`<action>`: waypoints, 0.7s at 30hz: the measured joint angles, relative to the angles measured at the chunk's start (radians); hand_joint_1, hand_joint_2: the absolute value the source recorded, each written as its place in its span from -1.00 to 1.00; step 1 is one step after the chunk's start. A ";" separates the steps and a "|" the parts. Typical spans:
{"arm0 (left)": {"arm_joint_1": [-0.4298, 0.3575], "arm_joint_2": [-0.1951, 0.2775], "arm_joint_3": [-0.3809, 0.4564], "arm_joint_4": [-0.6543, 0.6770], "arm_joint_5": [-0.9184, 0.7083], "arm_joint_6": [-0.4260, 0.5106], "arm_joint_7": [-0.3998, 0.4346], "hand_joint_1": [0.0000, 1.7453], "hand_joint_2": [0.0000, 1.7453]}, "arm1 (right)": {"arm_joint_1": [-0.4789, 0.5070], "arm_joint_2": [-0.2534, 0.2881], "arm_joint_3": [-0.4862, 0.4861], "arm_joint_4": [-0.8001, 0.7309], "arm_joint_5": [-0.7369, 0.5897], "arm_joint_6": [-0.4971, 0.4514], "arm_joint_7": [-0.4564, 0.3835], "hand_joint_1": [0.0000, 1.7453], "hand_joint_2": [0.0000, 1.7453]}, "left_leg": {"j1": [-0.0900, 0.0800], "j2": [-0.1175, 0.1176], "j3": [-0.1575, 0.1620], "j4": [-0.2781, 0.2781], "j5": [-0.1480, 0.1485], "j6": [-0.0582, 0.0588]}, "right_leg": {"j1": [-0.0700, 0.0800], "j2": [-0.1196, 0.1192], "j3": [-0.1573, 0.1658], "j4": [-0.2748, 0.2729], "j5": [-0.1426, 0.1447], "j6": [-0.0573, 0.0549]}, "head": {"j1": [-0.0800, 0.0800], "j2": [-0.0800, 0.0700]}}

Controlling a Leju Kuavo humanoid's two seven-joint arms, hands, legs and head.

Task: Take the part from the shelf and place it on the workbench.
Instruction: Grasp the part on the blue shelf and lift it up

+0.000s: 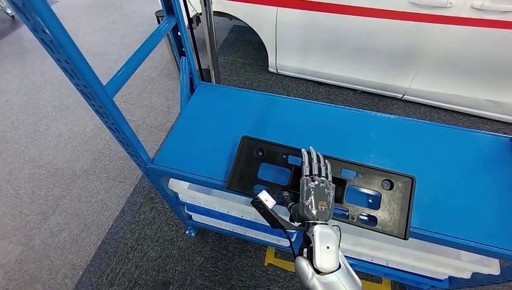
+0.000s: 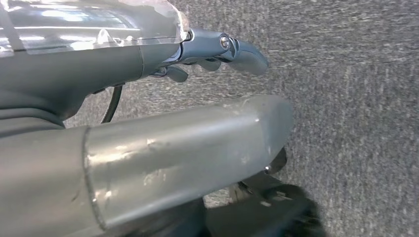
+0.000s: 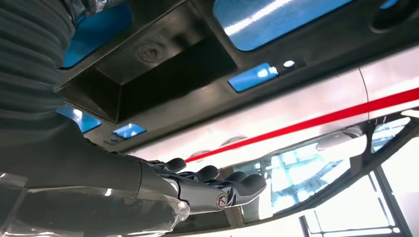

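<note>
Part [image 1: 265, 175] tilted over shelf [image 1: 422, 151], right robot hand [image 1: 316, 184] over it, car [image 1: 392, 42] behind.

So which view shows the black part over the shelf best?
The head view: the whole black part is tilted over the blue shelf, under the right hand. The right wrist view shows a close slice; the left wrist view shows carpet.

One black plastic part [image 1: 321, 181] is tilted over one blue shelf [image 1: 386, 136]; two white trays [image 1: 211, 196] below; one white vehicle [image 1: 386, 48] behind.

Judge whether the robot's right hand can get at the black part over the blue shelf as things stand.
Probably yes: the right hand is already over the black part, and nothing stands between them on the blue shelf.
</note>
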 joint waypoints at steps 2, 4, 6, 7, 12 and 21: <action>-0.002 0.000 0.000 0.000 0.000 0.000 -0.001 -1.00 -1.00 | -0.002 0.001 0.000 -0.004 -0.002 -0.002 -0.003 -1.00 1.00 | -0.004 -0.001 0.046 -0.099 0.032 0.008 | 0.003 0.001 -0.002 0.006 -0.003 0.008 | 0.000 0.000; -0.001 0.000 -0.001 0.000 0.000 0.000 -0.001 -1.00 -1.00 | -0.004 0.003 0.000 -0.011 -0.004 -0.004 -0.007 -1.00 1.00 | -0.008 -0.002 0.051 -0.115 0.033 0.015 | 0.006 0.002 -0.005 0.007 -0.001 0.017 | 0.001 0.000; 0.000 0.000 -0.004 0.000 0.001 0.000 -0.001 -1.00 -1.00 | -0.007 0.004 0.000 -0.019 -0.005 -0.007 -0.010 -1.00 1.00 | -0.005 -0.001 0.053 -0.122 0.039 0.028 | 0.005 0.003 -0.006 0.010 -0.007 0.026 | 0.001 0.000; 0.000 0.000 -0.006 0.000 0.001 0.000 -0.002 -1.00 -1.00 | -0.009 0.005 0.000 -0.024 -0.006 -0.010 -0.011 -1.00 1.00 | -0.002 0.000 0.054 -0.127 0.043 0.035 | 0.005 0.003 -0.014 0.029 -0.023 0.030 | 0.001 0.000; -0.001 0.000 -0.011 0.000 0.007 0.000 -0.001 -1.00 -1.00 | -0.009 0.007 0.000 -0.069 -0.016 -0.039 -0.025 -1.00 1.00 | -0.001 0.001 0.052 -0.130 0.047 0.046 | -0.001 0.002 -0.131 0.283 -0.135 0.044 | 0.001 0.000; 0.000 -0.003 -0.016 0.000 0.027 0.002 -0.005 -1.00 -1.00 | 0.015 0.029 -0.018 -0.268 -0.072 -0.049 -0.134 -1.00 1.00 | -0.006 -0.002 0.050 -0.124 0.038 0.012 | 0.002 0.003 -0.006 -0.002 0.003 0.018 | 0.000 0.000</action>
